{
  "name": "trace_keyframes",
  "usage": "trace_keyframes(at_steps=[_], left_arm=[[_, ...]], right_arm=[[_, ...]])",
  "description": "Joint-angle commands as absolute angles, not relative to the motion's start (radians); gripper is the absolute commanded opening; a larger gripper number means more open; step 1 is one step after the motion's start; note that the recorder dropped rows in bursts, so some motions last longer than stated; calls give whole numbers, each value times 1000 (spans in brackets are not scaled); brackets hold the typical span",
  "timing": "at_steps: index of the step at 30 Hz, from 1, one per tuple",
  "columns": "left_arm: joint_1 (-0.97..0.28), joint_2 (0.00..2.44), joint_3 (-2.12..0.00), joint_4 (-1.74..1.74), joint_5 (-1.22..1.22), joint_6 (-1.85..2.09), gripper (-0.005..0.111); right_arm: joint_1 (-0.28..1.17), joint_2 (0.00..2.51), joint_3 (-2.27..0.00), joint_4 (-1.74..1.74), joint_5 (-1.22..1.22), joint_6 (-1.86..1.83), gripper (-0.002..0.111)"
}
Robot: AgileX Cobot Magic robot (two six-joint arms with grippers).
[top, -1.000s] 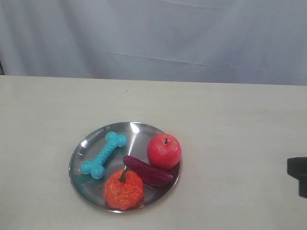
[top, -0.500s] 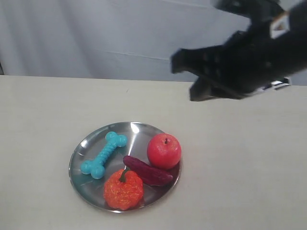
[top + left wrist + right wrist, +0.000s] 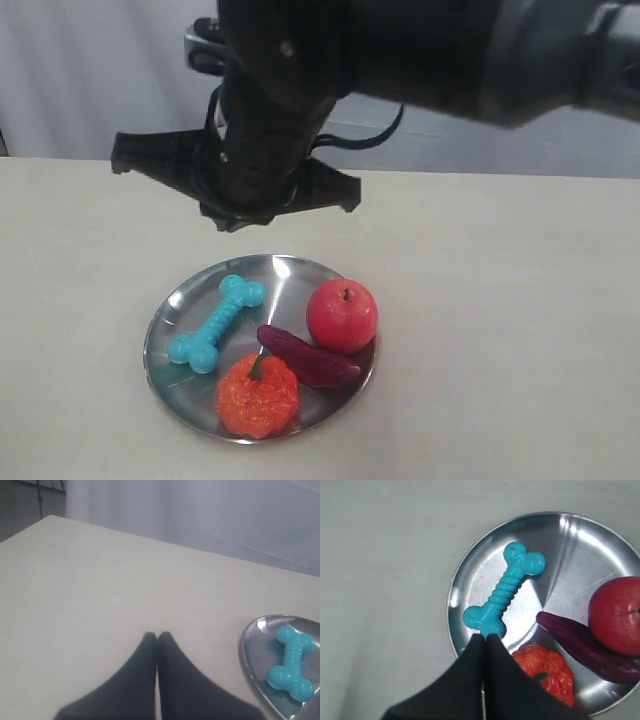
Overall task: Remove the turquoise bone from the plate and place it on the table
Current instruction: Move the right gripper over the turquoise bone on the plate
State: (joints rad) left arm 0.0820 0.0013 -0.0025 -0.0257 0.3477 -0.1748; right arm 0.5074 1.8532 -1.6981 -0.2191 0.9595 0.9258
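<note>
The turquoise bone (image 3: pixel 217 323) lies on the left part of the silver plate (image 3: pixel 290 283), slanting from near left to far right. In the right wrist view my right gripper (image 3: pixel 485 636) is shut and empty. It hangs well above the plate (image 3: pixel 580 555), with its tips over the bone's (image 3: pixel 504 590) lower knob. The right arm (image 3: pixel 260 130) reaches across from the upper right, above the plate's far side. My left gripper (image 3: pixel 157 634) is shut and empty over bare table (image 3: pixel 100 580), with the bone (image 3: pixel 292 662) and plate rim (image 3: pixel 247 645) off to one side.
Sharing the plate are a red apple (image 3: pixel 342 315), a dark purple long vegetable toy (image 3: pixel 305 357) and an orange pumpkin-like toy (image 3: pixel 258 395). The beige table (image 3: pixel 500 300) spreads around the plate, and a grey curtain hangs behind it.
The right arm has swung in from the right edge, across the back of the scene, to above the plate's far left side. Nothing on the plate has moved.
</note>
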Motion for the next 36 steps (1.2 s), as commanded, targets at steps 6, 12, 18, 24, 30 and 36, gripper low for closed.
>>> trace_keyframes(at_steps=[6,12,18,24,30,36], left_arm=[[77,0,0,-26,342,-177,0],[77,0,0,-26,342,-177,0],[77,0,0,-26,342,-177,0],[77,0,0,-26,342,-177,0],[77,0,0,-26,342,-177,0],[77,0,0,-26,342,-177,0]], right_arm=[[516,2043,-1725,-275,933,1017,0],[516,2089,-1725,-279,870,1031,0],[516,2098,-1725,-305,866,1031,0],[516,2098,-1725,-298,861,1013,33],[516,2098,-1725,-298,777,1013,57],[516,2100,-1725,-289,720,1061,57]])
